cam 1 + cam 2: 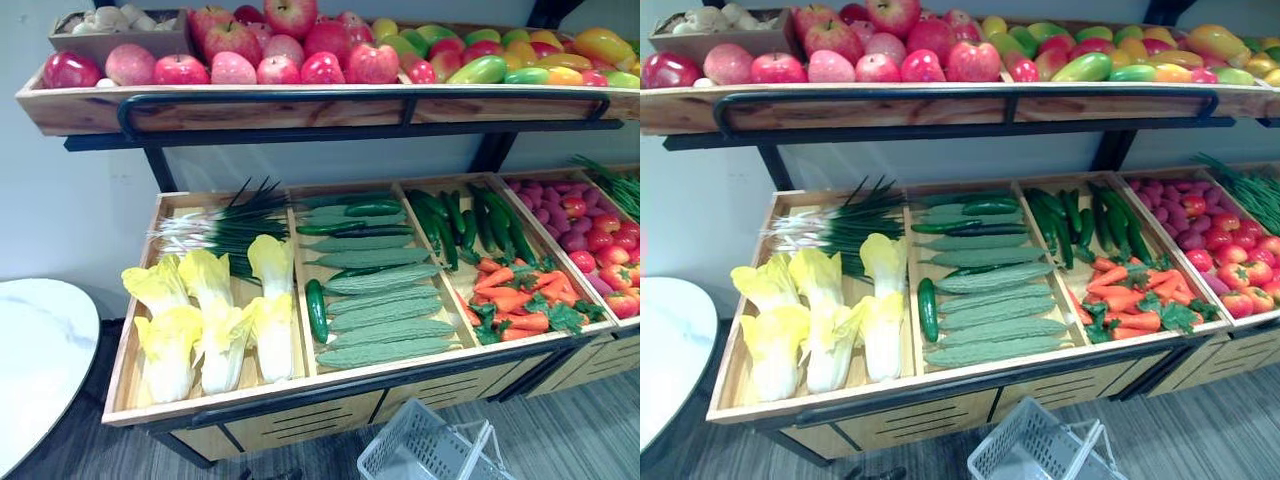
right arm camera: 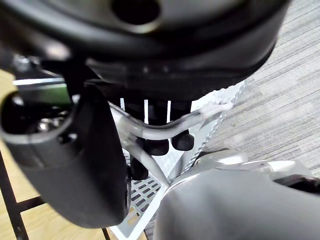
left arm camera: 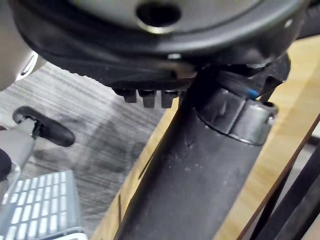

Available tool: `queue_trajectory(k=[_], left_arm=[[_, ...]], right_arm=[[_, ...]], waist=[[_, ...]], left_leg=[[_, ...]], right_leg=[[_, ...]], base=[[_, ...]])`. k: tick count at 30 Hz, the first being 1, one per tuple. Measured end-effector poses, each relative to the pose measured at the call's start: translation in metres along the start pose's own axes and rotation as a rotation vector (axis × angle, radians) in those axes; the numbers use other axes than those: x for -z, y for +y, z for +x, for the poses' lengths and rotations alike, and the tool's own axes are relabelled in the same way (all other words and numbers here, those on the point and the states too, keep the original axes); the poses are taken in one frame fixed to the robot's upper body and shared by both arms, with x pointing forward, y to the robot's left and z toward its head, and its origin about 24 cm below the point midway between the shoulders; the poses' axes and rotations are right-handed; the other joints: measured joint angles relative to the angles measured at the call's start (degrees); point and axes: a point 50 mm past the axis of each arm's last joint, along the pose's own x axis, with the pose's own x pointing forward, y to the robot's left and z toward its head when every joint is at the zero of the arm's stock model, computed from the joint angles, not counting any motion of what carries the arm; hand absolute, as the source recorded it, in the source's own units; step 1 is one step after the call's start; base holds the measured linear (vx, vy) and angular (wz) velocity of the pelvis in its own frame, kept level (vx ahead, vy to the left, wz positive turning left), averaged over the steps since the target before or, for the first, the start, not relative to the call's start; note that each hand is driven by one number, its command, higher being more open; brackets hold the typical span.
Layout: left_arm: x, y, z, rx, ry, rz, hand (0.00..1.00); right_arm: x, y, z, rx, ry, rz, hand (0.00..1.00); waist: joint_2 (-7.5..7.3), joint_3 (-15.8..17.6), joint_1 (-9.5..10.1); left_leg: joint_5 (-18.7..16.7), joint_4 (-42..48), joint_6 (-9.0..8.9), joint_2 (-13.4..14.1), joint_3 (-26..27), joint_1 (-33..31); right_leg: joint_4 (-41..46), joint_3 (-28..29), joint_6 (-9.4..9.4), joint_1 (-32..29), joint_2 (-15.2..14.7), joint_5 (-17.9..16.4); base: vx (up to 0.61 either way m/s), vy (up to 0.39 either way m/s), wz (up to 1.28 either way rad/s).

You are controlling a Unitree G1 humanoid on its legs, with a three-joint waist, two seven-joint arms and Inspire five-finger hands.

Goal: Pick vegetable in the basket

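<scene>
The wooden tray (image 1: 330,383) of the produce stand holds all the vegetables, none yet in the basket. Above the tray runs a shelf (image 1: 300,108) of apples (image 1: 290,50) and mangoes (image 1: 500,60), and a white table (image 1: 40,360) stands off the tray's left end. Just in front of the tray hangs the white basket (image 1: 420,450), tilted. Inside the tray, pale cabbages (image 1: 210,320) and green onions (image 1: 230,225) fill the left compartment, ridged green gourds (image 1: 385,300) the next, cucumbers (image 1: 445,225) and carrots (image 1: 515,300) the third (carrots nearer the tray's front), and tomatoes (image 1: 610,250) the right one. Below the tray's front, the right hand (image 2: 150,60) has its fingers (image 2: 157,142) hooked round the basket's handle (image 2: 200,116). The left hand (image 3: 150,45) hangs beside the tray's wooden front; whether it is open or closed I cannot tell.
</scene>
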Motion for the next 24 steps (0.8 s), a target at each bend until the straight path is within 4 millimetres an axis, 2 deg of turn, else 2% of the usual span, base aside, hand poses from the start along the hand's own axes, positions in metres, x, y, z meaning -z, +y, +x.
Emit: queue_trajectory(k=[1,2,3,6,8,9,10,12,13,15,18,19,24], left_arm=[[-0.001,0.019,-0.006,-0.101,-0.096,-0.250,1.00],[-0.003,0.028,-0.008,-0.161,-0.144,-0.340,1.00],[-0.005,0.038,-0.012,-0.228,-0.195,-0.414,1.00],[-0.007,0.065,-0.023,-0.363,-0.279,-0.561,1.00],[-0.017,0.080,-0.029,-0.448,-0.368,-0.682,1.00],[-0.033,0.094,-0.038,-0.529,-0.496,-0.758,1.00],[-0.042,0.099,-0.041,-0.554,-0.552,-0.778,1.00],[-0.087,0.110,-0.056,-0.617,-0.771,-0.814,1.00],[-0.099,0.113,-0.061,-0.626,-0.830,-0.822,1.00],[-0.140,0.114,-0.082,-0.669,-1.028,-0.819,1.00],[-0.173,0.107,-0.103,-0.693,-1.186,-0.790,1.00],[-0.189,0.099,-0.115,-0.686,-1.264,-0.740,1.00],[-0.236,0.061,-0.150,-0.559,-1.459,-0.510,1.00]], right_arm=[[0.006,-0.002,-0.001,0.005,0.033,0.035,0.00],[0.009,-0.004,-0.001,0.009,0.043,0.072,0.00],[0.010,-0.003,-0.001,0.008,0.049,0.095,0.00],[0.013,-0.006,-0.002,0.014,0.051,0.154,0.00],[0.020,-0.011,-0.004,0.029,0.063,0.197,0.00],[0.025,-0.014,-0.005,0.035,0.077,0.214,0.00],[0.028,-0.015,-0.006,0.038,0.082,0.219,0.00],[0.034,-0.019,-0.008,0.046,0.087,0.252,0.00],[0.034,-0.021,-0.008,0.048,0.087,0.258,0.00],[0.036,-0.026,-0.010,0.057,0.086,0.267,0.00],[0.039,-0.029,-0.012,0.065,0.084,0.264,0.00],[0.038,-0.029,-0.012,0.063,0.077,0.263,0.00],[0.037,-0.025,-0.013,0.047,0.064,0.229,0.00]], waist=[[-0.48,-0.49,1.62],[-0.83,-0.75,2.33],[-0.82,-0.78,2.99],[-0.70,-0.95,3.27],[-0.41,-1.18,3.45],[-0.36,-1.67,3.63],[-0.36,-2.00,3.87],[-0.09,-2.47,4.82],[0.07,-2.57,4.88],[1.12,-3.05,5.09],[2.11,-3.79,5.78],[2.23,-3.89,6.03],[2.26,-3.95,6.30]], left_leg=[[-0.01,0.02,0.01,-0.12,-1.81,0.24],[-0.01,0.02,0.01,-0.21,-2.00,0.24],[-0.01,0.03,0.01,-0.35,-2.00,0.22],[-0.15,0.45,0.24,-0.75,-2.79,0.21],[-0.23,1.32,0.38,-1.08,-3.30,-0.04],[-0.27,1.84,0.44,-1.21,-4.29,-0.13],[-0.27,2.02,0.44,-1.22,-4.51,-0.26],[-0.36,2.58,0.58,-1.18,-5.01,-0.74],[-0.41,2.66,0.65,-1.14,-5.38,-0.96],[-1.26,2.97,0.76,-0.80,-6.18,-1.38],[-2.53,3.74,0.72,-0.39,-6.24,-1.96],[-2.64,4.07,0.88,-0.48,-6.22,-2.32],[-3.08,4.91,1.03,-0.45,-6.12,-2.61]], right_leg=[[-2.37,-1.96,0.32,2.10,-0.44,0.35],[-2.98,-2.05,0.38,2.42,-0.51,0.48],[-3.16,-2.07,0.38,2.50,-0.62,0.49],[-4.61,-2.81,0.71,3.82,-1.14,0.73],[-5.42,-3.68,0.88,4.77,-1.70,0.86],[-5.89,-4.24,0.91,5.53,-1.95,0.88],[-6.09,-4.41,0.91,5.65,-1.99,0.88],[-6.70,-5.02,0.92,5.91,-2.04,1.04],[-6.74,-5.29,0.92,5.91,-2.04,1.07],[-7.18,-5.85,0.97,5.91,-1.75,1.42],[-8.79,-5.80,1.11,6.27,-1.32,2.57],[-9.68,-5.71,1.15,6.44,-1.38,3.32],[-12.80,-5.55,1.28,7.96,-1.37,5.37]], base=[[0.09,0.012,0.46],[0.11,0.018,0.39],[0.06,0.013,0.03],[0.05,0.012,0.13],[0.02,-0.003,0.23],[0.01,-0.012,0.21],[0.01,-0.017,0.21],[-0.02,-0.017,0.14],[-0.03,-0.016,0.19],[-0.05,-0.001,0.13],[-0.04,0.033,-0.02],[-0.03,0.020,-0.03],[-0.03,0.009,-0.01]])
